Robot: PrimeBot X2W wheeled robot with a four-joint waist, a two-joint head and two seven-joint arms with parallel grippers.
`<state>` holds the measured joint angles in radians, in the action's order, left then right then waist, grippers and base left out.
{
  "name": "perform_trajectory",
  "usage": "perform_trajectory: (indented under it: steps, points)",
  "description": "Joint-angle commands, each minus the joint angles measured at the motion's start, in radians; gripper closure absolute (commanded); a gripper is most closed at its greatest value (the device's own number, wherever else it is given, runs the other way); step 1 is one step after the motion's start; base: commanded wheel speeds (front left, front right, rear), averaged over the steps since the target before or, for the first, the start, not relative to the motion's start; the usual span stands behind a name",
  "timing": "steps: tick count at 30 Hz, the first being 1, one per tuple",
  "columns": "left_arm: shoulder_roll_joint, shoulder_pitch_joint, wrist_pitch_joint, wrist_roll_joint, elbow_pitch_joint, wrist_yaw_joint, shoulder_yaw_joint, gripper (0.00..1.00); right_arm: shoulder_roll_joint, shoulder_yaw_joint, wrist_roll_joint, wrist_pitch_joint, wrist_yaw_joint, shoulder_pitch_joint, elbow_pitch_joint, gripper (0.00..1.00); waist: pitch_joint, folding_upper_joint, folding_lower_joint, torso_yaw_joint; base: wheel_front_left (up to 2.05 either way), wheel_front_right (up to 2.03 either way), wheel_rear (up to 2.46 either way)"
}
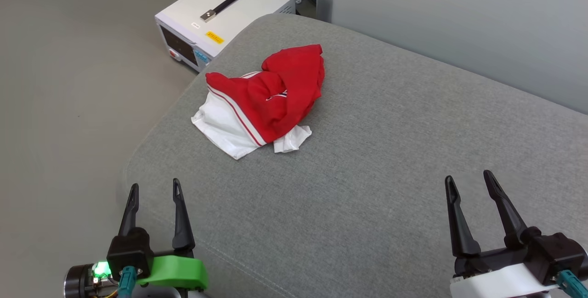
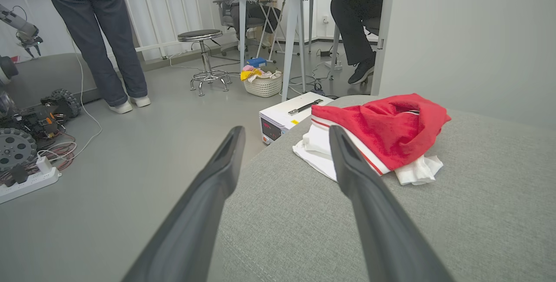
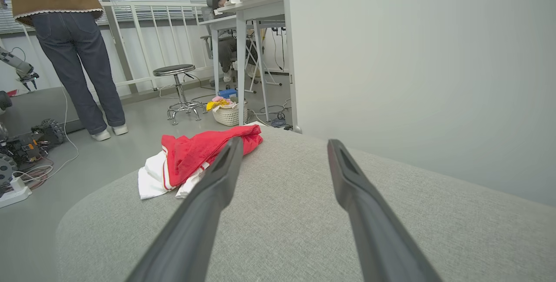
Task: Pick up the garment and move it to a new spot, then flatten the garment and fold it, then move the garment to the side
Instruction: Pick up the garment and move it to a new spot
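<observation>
Our left jaws and right jaws both stand wide apart and empty, well above the near edge of the cushion (image 1: 376, 188), the left pair by its near-left corner. The garment (image 1: 275, 91) lies well ahead by the left edge, toward the far corner, nearer our left jaws. For the pickup, we judge it best to pinch a raised red fold, not the flat white layer, and lift clear before carrying. It is 1 crumpled heap: red body bunched over white sleeves, striped trim showing, lettering mostly hidden.
</observation>
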<state>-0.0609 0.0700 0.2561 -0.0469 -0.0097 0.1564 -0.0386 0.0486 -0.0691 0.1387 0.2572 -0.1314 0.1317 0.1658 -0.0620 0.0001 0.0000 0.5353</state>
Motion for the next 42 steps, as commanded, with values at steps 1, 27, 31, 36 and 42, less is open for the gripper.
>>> perform_trajectory:
  steps: [1, 27, 31, 36, 42]
  points:
    - [0.006, -0.006, 0.006, -0.008, 0.002, -0.006, 0.005, 0.00, 0.002, -0.002, -0.010, 0.005, 0.001, -0.017, -0.001, 0.00, -0.007, -0.0001, 0.0000, 0.014, 0.00, 0.00, 0.00]
    - [-0.277, -0.775, -0.026, -0.268, 0.388, -0.286, 0.040, 0.00, 0.002, -0.009, -0.102, 0.005, 0.001, -0.159, 0.085, 0.00, -0.239, -0.0001, 0.0000, -0.248, 0.00, 0.00, 0.00]
    - [-0.359, -0.895, -0.201, -0.434, 0.474, -0.287, -0.126, 0.00, 0.002, 0.010, -0.111, 0.005, 0.001, -0.186, 0.104, 0.00, -0.272, -0.0001, 0.0000, -0.266, 0.00, 0.00, 0.00]
    - [-0.445, -0.993, -0.514, -0.636, 0.522, -0.287, -0.308, 0.00, 0.002, 0.023, -0.112, 0.005, 0.001, -0.206, 0.119, 0.00, -0.307, -0.0001, 0.0000, -0.284, 0.00, 0.00, 0.00]
    - [-0.539, -1.063, -0.812, -0.794, 0.510, -0.287, -0.505, 0.00, 0.002, 0.037, -0.112, 0.005, 0.001, -0.225, 0.130, 0.00, -0.353, -0.0001, 0.0000, -0.311, 0.00, 0.00, 0.00]
